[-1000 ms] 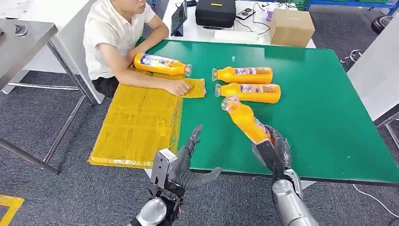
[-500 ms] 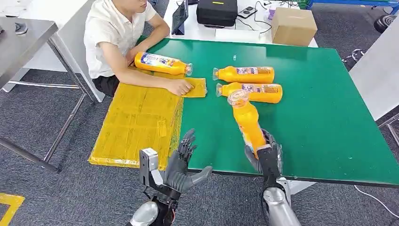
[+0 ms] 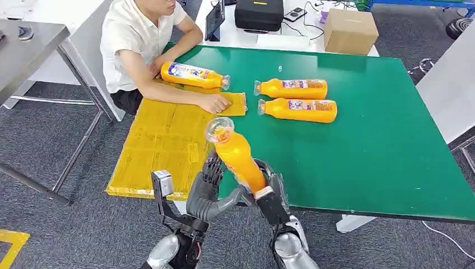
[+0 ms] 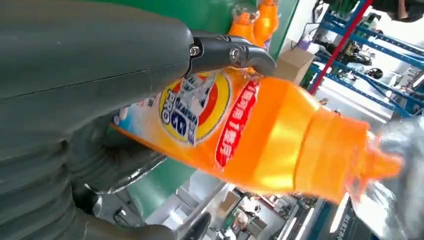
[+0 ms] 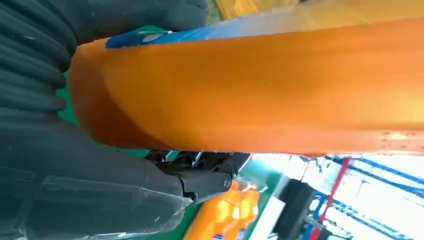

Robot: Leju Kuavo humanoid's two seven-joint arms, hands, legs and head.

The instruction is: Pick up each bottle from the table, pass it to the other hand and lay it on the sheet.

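Observation:
My right hand (image 3: 270, 197) grips an orange bottle (image 3: 238, 157) by its base and holds it tilted over the table's front edge, with the clear cap pointing up and away from me. My left hand (image 3: 210, 189) stands right beside it, fingers upright behind the bottle and thumb reaching under it. The left wrist view has the labelled bottle (image 4: 260, 135) lying against my left hand (image 4: 75, 75). In the right wrist view the bottle (image 5: 260, 90) sits in my right hand (image 5: 75, 175). The yellow sheet (image 3: 162, 145) lies to the left. Two more bottles (image 3: 291, 88) (image 3: 299, 110) lie on the green table (image 3: 364, 140).
A seated person rests a hand (image 3: 214, 103) on the sheet's far corner, next to another bottle (image 3: 193, 75) lying there. A cardboard box (image 3: 347, 31) and a black case (image 3: 257, 14) stand on the white table behind. A grey metal table (image 3: 28, 45) is at far left.
My right hand has swung the bottle left, from over the table's front middle to beside my left hand. My left hand has shifted slightly and now has the bottle between thumb and fingers.

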